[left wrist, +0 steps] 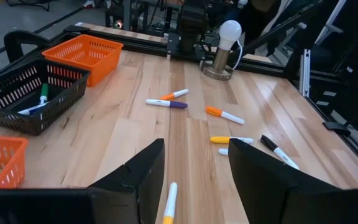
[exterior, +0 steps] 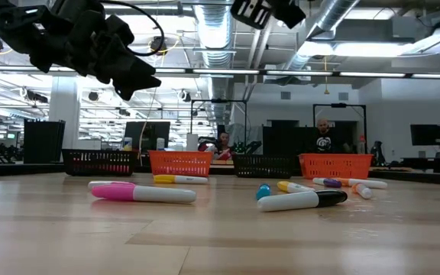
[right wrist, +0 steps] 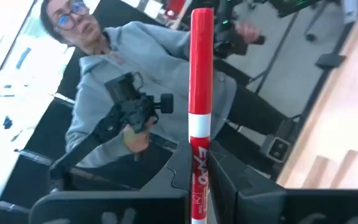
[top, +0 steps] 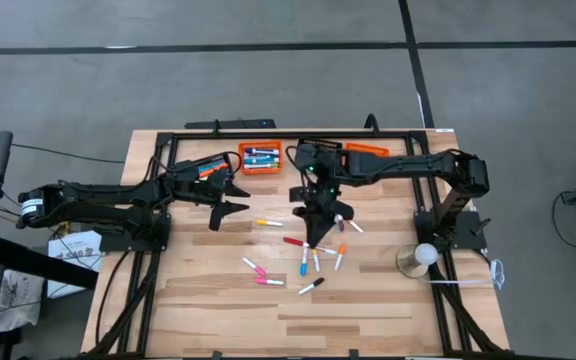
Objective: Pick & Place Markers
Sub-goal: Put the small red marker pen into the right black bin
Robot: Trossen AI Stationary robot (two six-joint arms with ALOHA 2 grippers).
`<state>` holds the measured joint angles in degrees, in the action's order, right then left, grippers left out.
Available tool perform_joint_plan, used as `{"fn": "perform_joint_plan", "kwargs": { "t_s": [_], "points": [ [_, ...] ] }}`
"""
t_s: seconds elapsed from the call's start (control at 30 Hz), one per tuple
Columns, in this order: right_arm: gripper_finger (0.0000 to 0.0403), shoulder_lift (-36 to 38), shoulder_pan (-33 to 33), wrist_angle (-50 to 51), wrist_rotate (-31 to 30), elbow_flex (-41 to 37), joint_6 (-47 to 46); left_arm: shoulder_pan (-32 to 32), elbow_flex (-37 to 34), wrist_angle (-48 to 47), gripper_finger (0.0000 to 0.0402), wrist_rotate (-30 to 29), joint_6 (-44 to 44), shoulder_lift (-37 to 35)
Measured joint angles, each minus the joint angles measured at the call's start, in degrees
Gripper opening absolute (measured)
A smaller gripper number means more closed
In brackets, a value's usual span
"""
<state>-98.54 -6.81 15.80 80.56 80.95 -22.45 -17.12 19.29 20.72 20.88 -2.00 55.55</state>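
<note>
Two arms are at work over the wooden table (top: 218, 310). In the middle of the high view, our right gripper (top: 317, 218) has its fingers pressed tight on a red marker (right wrist: 201, 93), which stands straight up between them in the right wrist view. Our left gripper (top: 230, 200) hangs just left of the middle, fingers apart and holding nothing, with a yellow marker (top: 268, 222) lying close by. More markers lie loose below the middle of the high view, like a pink marker (top: 268, 282) and a black marker (top: 311, 286). We think the step now is to carry the red marker to the orange basket (top: 261, 158) near the top. We should keep the squeeze firm, move slowly, and let go only right over the basket.
</note>
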Motion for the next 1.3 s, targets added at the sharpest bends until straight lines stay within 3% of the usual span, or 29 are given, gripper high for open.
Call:
{"fn": "perform_joint_plan", "kwargs": {
  "t_s": [0.5,0.63,0.8,1.1,1.2,1.3],
  "points": [
    [0.0014,0.0,-10.39,1.67,-21.78,0.0,10.84,0.0,0.0,0.36,0.0177,0.0,0.24,0.0],
    [0.0014,0.0,-14.46,8.88,-32.81,0.0,16.6,0.0,0.0,0.4,0.0177,0.0,0.24,0.0],
    [0.0014,0.0,-18.46,17.24,-50.96,0.0,23.51,0.0,0.0,0.97,0.0177,0.0,0.26,0.0],
    [0.0014,0.0,-23.8,19.1,-78.55,0.0,35.23,0.0,0.0,3.58,0.0177,0.0,1.36,-0.02],
    [0.0014,0.0,-25.31,19.14,-83.76,0.0,38.8,0.0,0.0,4.25,0.0177,0.0,1.36,-0.02],
    [0.0014,0.0,-26.89,19.14,-84.63,0.0,39.53,0.0,0.0,4.76,0.0177,0.0,1.31,-0.02]
  ]
}}
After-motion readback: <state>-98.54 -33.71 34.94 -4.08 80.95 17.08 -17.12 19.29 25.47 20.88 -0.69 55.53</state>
